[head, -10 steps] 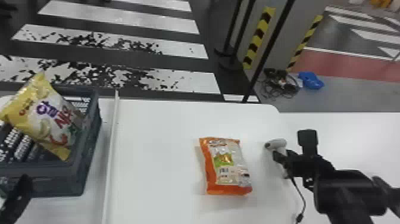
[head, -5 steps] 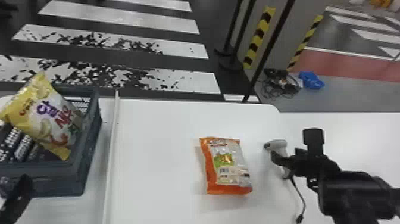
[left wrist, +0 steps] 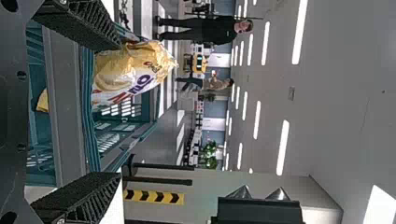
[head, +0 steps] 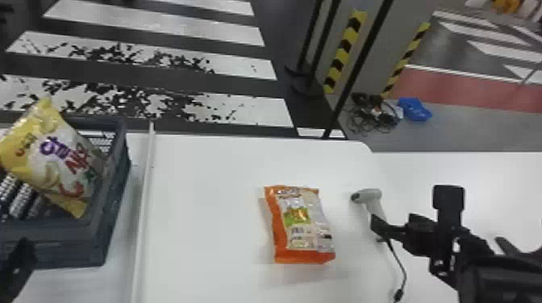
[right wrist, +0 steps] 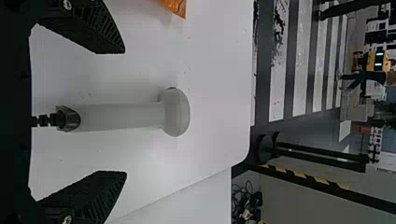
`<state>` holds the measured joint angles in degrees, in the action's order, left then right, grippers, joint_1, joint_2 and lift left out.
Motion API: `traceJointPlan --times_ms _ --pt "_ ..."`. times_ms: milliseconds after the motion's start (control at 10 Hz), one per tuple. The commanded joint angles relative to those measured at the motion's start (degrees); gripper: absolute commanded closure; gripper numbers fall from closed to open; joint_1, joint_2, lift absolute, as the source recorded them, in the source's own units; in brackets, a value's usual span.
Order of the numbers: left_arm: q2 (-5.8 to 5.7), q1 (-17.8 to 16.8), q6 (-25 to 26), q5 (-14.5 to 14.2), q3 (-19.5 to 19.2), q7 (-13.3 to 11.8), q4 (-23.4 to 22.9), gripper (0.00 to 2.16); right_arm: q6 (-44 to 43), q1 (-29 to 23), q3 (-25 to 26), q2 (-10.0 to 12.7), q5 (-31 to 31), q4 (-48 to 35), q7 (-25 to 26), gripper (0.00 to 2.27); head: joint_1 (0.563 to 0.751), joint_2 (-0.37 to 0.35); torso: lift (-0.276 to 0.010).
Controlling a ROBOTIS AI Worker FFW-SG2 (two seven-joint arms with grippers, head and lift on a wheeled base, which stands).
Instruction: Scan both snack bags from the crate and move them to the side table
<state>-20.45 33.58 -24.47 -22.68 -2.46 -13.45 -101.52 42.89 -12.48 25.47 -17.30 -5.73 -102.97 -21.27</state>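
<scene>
yellow snack bag: and it's leaning in the dark crate over on the left, tilting, with its yellow top end poking up above the rim
left end effector: now this one's hovering by the near side of the crate; in the left wrist view its fingers are standing wide apart and gripping nothing, the yellow bag showing just past them, closer to one finger, and whether they're touching i can't tell
orange snack bag: lying flat out on the white worktop, printed side facing up, well apart from the crate, a thin white strip running between the two
scanner: resting on the worktop to the right of the orange bag, its black cord trailing back toward the robot
right end effector: it's hanging right at the scanner's handle; in the right wrist view the fingers are spreading open, one on each side of that handle, and neither is pressing on it
right arm: it's been shifting a little to the right and nearer the robot over this last second
floor: beyond the worktop, broad white stripes are crossing the dark ground, and a blue item is lying beside a tangle of cables
</scene>
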Motion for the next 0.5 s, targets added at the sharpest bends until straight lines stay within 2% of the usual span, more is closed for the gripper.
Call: traceJointPlan --times_ms 0,200,400 --pt "-0.02 0.1 0.0 0.0 -0.1 0.0 -0.2 0.03 6.3 -3.2 1.8 1.5 -5.2 -6.9 -1.2 0.08 0.695 -0.275 -0.099" --pt "-0.02 0.1 0.0 0.0 -0.1 0.0 -0.1 0.03 16.1 -4.8 1.8 3.1 -9.6 -12.5 -3.4 0.09 0.695 -0.222 -0.099" --pt "-0.02 0.1 -0.2 0.0 -0.1 0.0 0.1 0.03 20.0 -3.7 1.4 3.7 -13.3 -11.7 -6.1 0.09 0.695 -0.172 -0.099"
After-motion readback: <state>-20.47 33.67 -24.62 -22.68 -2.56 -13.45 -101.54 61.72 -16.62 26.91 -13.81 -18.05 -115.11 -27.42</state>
